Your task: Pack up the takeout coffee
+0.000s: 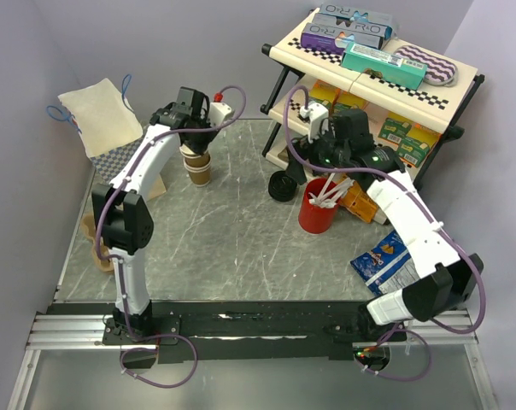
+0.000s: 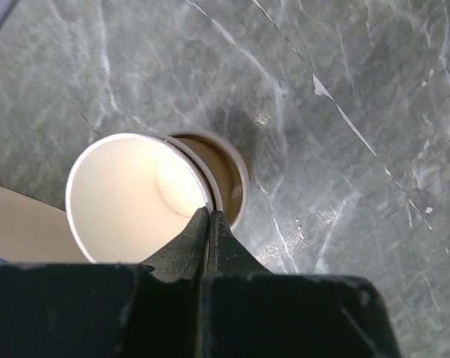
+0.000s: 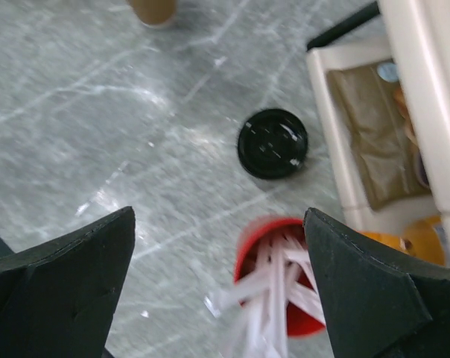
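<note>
Left gripper (image 2: 208, 216), shut on the rim of the empty cup (image 2: 128, 194), should lift straight and gently; right gripper (image 3: 218, 216) hangs open, empty.

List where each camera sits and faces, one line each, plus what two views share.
Top external: above and behind the bases, facing down at the table; both arms show.
Left wrist: faces down past the shut left hand onto the white-lined cup it pinches.
Right wrist: faces down through the open right hand onto black lid and red cup.
Shared: top and right wrist both show the black lid.
</note>
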Available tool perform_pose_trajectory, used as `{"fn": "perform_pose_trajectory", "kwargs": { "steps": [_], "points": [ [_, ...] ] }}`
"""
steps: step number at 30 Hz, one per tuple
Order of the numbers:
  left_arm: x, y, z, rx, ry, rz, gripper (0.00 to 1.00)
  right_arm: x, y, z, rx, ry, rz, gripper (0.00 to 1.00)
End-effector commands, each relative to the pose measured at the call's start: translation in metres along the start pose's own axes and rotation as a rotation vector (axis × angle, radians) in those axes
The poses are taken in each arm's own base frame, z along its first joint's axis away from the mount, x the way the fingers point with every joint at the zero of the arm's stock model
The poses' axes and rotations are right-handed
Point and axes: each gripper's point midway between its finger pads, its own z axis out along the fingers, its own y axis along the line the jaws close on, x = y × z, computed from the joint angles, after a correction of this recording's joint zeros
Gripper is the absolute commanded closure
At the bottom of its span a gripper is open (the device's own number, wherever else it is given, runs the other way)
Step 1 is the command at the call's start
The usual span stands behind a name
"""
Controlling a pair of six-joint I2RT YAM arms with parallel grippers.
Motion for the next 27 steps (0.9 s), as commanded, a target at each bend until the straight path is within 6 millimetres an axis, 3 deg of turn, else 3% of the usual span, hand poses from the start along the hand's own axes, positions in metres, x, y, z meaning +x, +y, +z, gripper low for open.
{"fn": "perform_pose_trajectory", "kwargs": {
  "steps": [1, 5, 8, 11, 14, 16, 17, 18, 19, 20, 21, 23, 27],
  "points": [
    [-0.012, 0.007, -0.020, -0.064, -0.056, 0.009, 0.99, -0.029, 0.016, 0.007, -0.062, -0.069, 0.041, 0.00],
    [-0.037, -0.004, -0.043, -0.059, -0.142, -0.004, 0.99, -0.028, 0.016, 0.009, -0.059, -0.067, 0.039, 0.00],
    [-0.040, -0.004, -0.047, -0.078, -0.144, 0.021, 0.99, -0.024, 0.017, 0.009, -0.059, -0.062, 0.043, 0.00],
    [-0.020, -0.004, -0.030, -0.084, -0.095, 0.036, 0.99, -0.022, 0.018, 0.012, -0.067, -0.055, 0.062, 0.00],
    [-0.033, -0.008, -0.038, -0.055, -0.130, -0.016, 0.99, -0.034, 0.020, 0.020, -0.081, -0.070, 0.131, 0.00],
    [-0.034, -0.001, -0.039, -0.098, -0.135, -0.018, 0.99, -0.040, 0.025, 0.040, -0.114, -0.052, 0.261, 0.00],
    [-0.030, 0.004, -0.038, -0.112, -0.124, -0.019, 0.99, -0.057, 0.031, 0.042, -0.145, -0.081, 0.286, 0.00],
    [-0.025, 0.006, -0.035, -0.115, -0.111, -0.018, 0.99, -0.053, 0.033, 0.063, -0.160, -0.048, 0.327, 0.00],
    [-0.022, 0.011, -0.035, -0.123, -0.106, -0.030, 0.99, -0.060, 0.039, 0.071, -0.175, -0.048, 0.366, 0.00],
    [-0.019, 0.013, -0.035, -0.116, -0.103, -0.038, 0.99, -0.078, 0.052, 0.074, -0.197, -0.078, 0.347, 0.00],
    [-0.014, 0.014, -0.034, -0.108, -0.097, -0.041, 0.99, -0.077, 0.058, 0.090, -0.199, -0.060, 0.346, 0.00],
    [-0.009, 0.025, -0.038, -0.114, -0.107, -0.051, 0.99, -0.093, 0.074, 0.098, -0.210, -0.079, 0.349, 0.00],
    [-0.004, 0.034, -0.043, -0.068, -0.132, -0.129, 0.99, -0.087, 0.078, 0.136, -0.214, -0.046, 0.507, 0.00]
  ]
}}
